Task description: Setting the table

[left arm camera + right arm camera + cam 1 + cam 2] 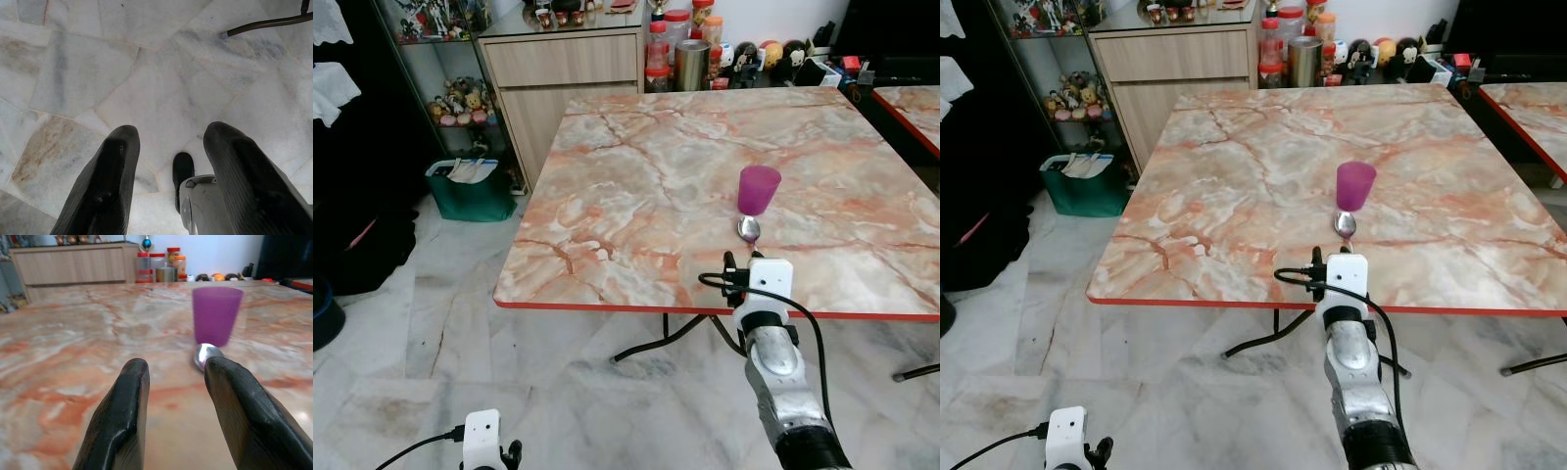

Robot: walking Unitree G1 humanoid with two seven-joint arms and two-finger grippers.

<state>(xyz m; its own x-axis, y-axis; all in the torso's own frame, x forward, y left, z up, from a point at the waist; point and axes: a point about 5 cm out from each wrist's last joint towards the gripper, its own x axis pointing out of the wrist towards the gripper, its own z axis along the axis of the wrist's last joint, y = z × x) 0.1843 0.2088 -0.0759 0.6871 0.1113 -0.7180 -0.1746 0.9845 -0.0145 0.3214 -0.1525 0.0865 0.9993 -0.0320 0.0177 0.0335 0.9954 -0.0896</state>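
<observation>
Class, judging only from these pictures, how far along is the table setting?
Done: a purple cup stands on the table with a spoon just before it. In hand: nothing; the right gripper hovers open near the spoon. Left: any further pieces; the left gripper hangs idle.

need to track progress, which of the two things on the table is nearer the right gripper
The spoon: it lies just ahead of the right gripper; the purple cup stands beyond it.

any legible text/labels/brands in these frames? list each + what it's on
None readable.
Jars on the cabinet behind the table: labels too small and blurred to read.
Steel canister beside them: no text legible.
Purple cup and spoon: no markings visible.
Right hand housing, white: no marking visible.
</observation>
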